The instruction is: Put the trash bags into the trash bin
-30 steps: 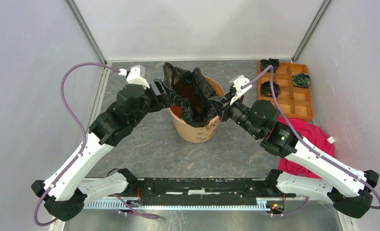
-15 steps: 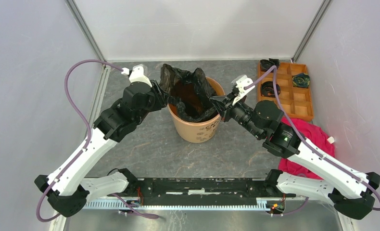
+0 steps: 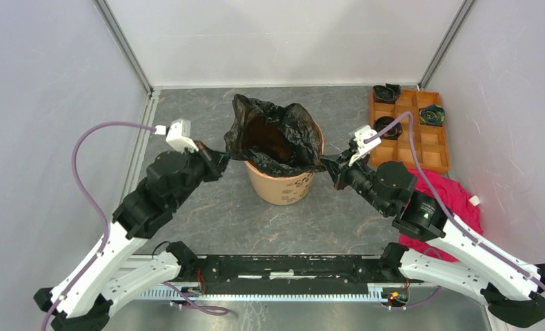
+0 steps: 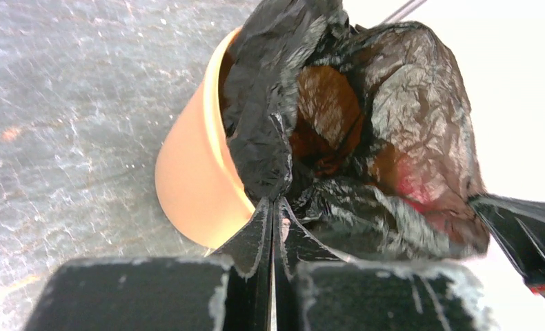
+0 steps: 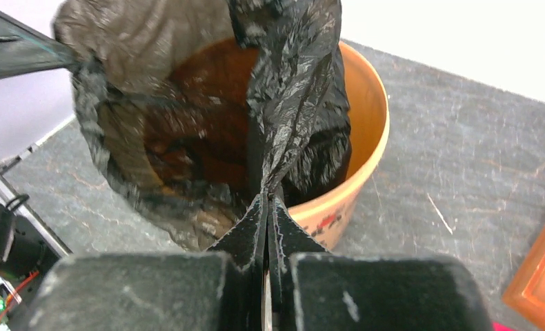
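Note:
The trash bag (image 3: 273,131), glossy crinkled black film, sits in the round orange trash bin (image 3: 283,186) at mid-table, its mouth stretched wide above the rim. My left gripper (image 3: 223,156) is just left of the bin, shut on the bag's left edge. The left wrist view shows film (image 4: 263,152) pinched at the tips of that gripper (image 4: 273,201), beside the bin wall (image 4: 194,179). My right gripper (image 3: 327,165) is shut on the bag's right edge. In the right wrist view a twisted strip of bag (image 5: 290,83) rises from that gripper (image 5: 268,196) over the bin rim (image 5: 370,138).
An orange-brown compartment tray (image 3: 421,148) with small black rolls (image 3: 432,114) stands at the back right. A pink-red cloth (image 3: 452,200) lies under the right arm. Enclosure walls close in the left, back and right sides.
The left gripper shut on the bag's left edge and drew back toward the left front. The right arm pulled away to the right. The bag's mouth spread wider.

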Tool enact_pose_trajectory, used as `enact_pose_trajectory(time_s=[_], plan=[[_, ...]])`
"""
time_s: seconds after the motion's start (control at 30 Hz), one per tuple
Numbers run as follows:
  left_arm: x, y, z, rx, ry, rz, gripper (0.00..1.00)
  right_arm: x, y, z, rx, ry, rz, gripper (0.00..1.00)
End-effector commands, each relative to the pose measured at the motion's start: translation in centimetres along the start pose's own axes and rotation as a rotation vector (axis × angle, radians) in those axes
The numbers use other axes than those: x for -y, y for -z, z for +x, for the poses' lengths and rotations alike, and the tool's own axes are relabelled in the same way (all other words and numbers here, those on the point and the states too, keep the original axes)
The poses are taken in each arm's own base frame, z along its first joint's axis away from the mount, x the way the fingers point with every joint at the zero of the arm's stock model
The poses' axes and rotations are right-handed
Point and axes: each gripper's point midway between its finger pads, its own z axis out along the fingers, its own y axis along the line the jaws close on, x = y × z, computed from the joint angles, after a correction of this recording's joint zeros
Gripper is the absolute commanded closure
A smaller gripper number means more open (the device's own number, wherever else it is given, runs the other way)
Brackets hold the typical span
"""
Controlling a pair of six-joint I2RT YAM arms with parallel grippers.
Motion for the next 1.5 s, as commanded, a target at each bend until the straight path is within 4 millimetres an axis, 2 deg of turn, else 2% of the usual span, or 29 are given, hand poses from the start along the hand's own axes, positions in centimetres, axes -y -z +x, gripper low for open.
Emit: enact_pose_trajectory(time_s=[0.0, 0.17, 0.27, 0.4, 0.53, 0.67, 0.77, 0.87, 1.03, 1.1, 1.23, 1.33, 1.47], plan=[[0.6, 0.6, 1.7, -0.017, 0.092, 0.094, 0.98, 0.1, 0.6, 3.0, -0.073, -0.029, -0.002, 0.99], [-1.5, -0.2, 5.0, -0.085, 0.106, 0.041, 0.98, 1.3, 0.2, 5.4, -0.133, 0.003, 0.059, 0.99], [-3.0, -1.0, 6.6, -0.114, 0.081, -0.015, 0.98, 3.1, 0.4, 6.5, -0.17, 0.007, 0.167, 0.99], [-4.7, -0.7, 6.5, -0.099, 0.033, -0.086, 0.98, 4.1, 0.9, 7.0, -0.164, 0.0, 0.213, 0.99], [-5.1, -0.6, 6.2, -0.082, 0.025, -0.096, 0.98, 4.3, 1.0, 7.3, -0.144, -0.003, 0.22, 1.0], [-5.6, -0.7, 6.8, -0.098, 0.007, -0.111, 0.98, 4.5, 0.9, 8.4, -0.168, 0.017, 0.222, 1.0], [-6.8, -0.1, 6.5, -0.076, -0.016, -0.154, 0.98, 4.5, 1.0, 9.1, -0.161, 0.023, 0.214, 0.99], [-6.8, 0.1, 7.1, -0.085, -0.006, -0.133, 0.98, 4.7, 1.0, 9.4, -0.149, 0.033, 0.211, 0.98], [-7.3, -1.8, 9.4, -0.13, 0.019, -0.143, 0.98, 5.1, -0.4, 11.3, -0.125, 0.131, 0.204, 0.97], [-7.1, -2.8, 9.7, -0.122, 0.019, -0.136, 0.98, 5.5, -0.9, 11.3, -0.108, 0.151, 0.218, 0.96], [-7.7, -3.2, 8.5, -0.102, -0.012, -0.214, 0.98, 6.1, -1.7, 10.4, -0.079, 0.122, 0.191, 0.87], [-7.4, -2.5, 8.0, -0.126, -0.051, -0.214, 0.75, 5.2, -1.5, 9.7, -0.104, 0.114, 0.108, 0.7], [-7.0, -0.2, 6.5, -0.136, -0.078, -0.204, 0.39, 4.0, 0.2, 8.2, -0.157, 0.139, 0.03, 0.47]])
